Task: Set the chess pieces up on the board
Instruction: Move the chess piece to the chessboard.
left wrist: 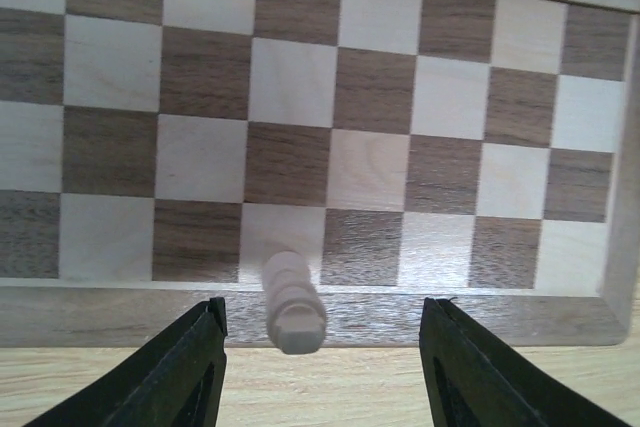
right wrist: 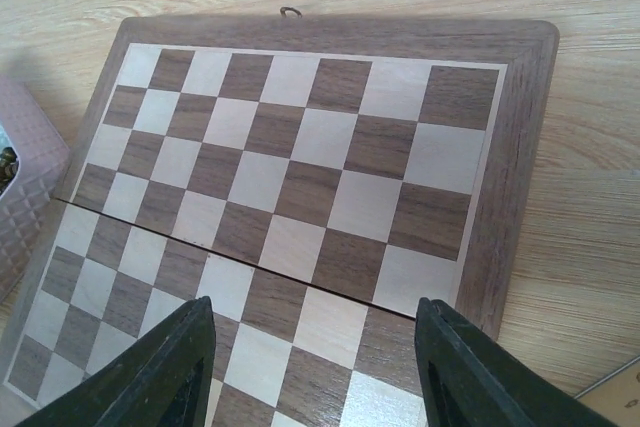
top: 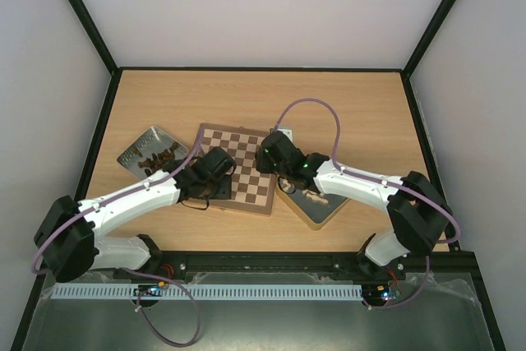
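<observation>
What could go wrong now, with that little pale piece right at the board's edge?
1. The pale piece appears to stand in the outermost row of the board, between the left jaws, which are open. A sideways brush as they move could topple it off the board.
2. The left arm and right arm both lean over the same small board, their wrists close together, so they might bump each other.

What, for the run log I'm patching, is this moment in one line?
left gripper open, straddling pale piece on board edge square | right gripper open, empty, over board
</observation>
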Controlling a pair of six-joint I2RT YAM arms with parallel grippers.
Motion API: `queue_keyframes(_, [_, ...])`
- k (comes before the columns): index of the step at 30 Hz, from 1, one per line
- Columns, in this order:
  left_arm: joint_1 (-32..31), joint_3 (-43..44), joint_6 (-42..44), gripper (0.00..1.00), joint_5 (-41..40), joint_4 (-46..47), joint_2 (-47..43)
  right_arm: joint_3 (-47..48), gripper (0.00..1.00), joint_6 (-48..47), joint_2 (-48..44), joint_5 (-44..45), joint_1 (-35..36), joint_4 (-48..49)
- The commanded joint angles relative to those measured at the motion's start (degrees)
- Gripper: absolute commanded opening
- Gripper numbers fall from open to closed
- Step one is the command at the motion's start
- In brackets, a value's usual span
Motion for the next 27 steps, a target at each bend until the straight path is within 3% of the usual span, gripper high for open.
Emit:
queue_keyframes(1, [-0.18, 1.49, -1.33, 0.55, -3.05, -3.12, 1.28, -0.46, 0.54, -1.12, 0.45, 0.22, -0.58, 1.46])
queue_keyframes(3, [-0.15, 1.41, -1.01, 0.54, -2.51, -2.53, 1.76, -0.42, 0.53, -1.12, 0.53, 0.14, -0.56, 1.48])
queue_keyframes(12, [-0.21, 1.42, -0.05, 0.27, -2.02, -0.81, 2.85, -0.28, 0.52, -0.81, 0.73, 0.37, -0.65, 1.24])
queue_keyframes(27, [-0.16, 0.58, 0.94, 0.21, -4.36, 0.96, 3.51, 0.07, 0.51, -0.48, 0.93, 0.43, -0.63, 0.86])
